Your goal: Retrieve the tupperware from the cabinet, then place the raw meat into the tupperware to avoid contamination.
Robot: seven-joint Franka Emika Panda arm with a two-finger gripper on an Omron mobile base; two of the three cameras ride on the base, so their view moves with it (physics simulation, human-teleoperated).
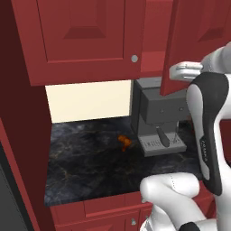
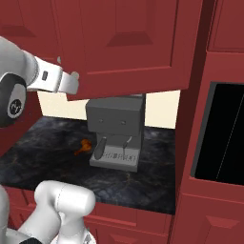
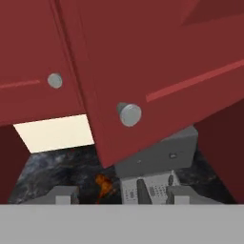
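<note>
The claw [image 3: 115,196], jaws apart and holding nothing, hangs just below the knob [image 3: 129,114] of the cabinet [image 3: 157,62] door, which sits at twelve o'clock from it, with the raw meat [image 3: 103,185] down on the counter [image 1: 85,162].

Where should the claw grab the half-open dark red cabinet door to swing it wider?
Grip the small round silver knob on the half-open dark red cabinet door, coming straight at its front face. It sticks out near the door's lower free corner, so the open claw can probably straddle it.
</note>
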